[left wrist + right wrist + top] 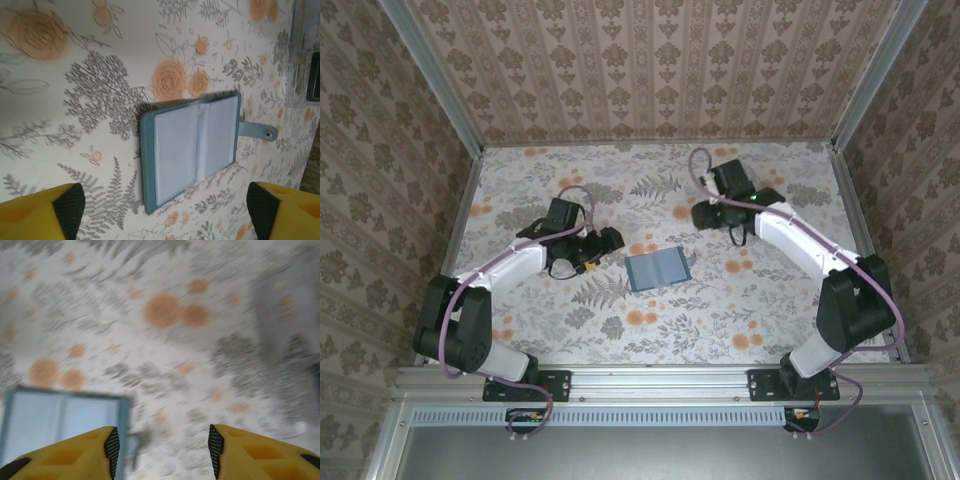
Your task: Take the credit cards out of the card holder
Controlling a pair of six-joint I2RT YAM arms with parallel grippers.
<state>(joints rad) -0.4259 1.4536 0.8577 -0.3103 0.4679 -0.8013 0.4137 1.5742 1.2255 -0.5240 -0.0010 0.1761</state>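
The card holder [657,269], a slate-blue bifold, lies open and flat mid-table, its snap strap [257,131] sticking out to one side. Pale whitish-lilac faces [175,150] fill both inner panels; I cannot tell credit cards from sleeves there. My left gripper [610,243] hovers just left of the holder. In its wrist view the left gripper [166,207] is open, its yellow fingers wide apart with nothing between them. My right gripper [703,214] hangs beyond the holder's far right corner. The blurred wrist view shows the right gripper [164,449] open and empty, with the holder [60,425] at lower left.
Patterned walls and aluminium posts [460,110] box in the floral tablecloth [650,330]. A grey and dark object [302,50] sits at the top right edge of the left wrist view. Open cloth lies in front of the holder.
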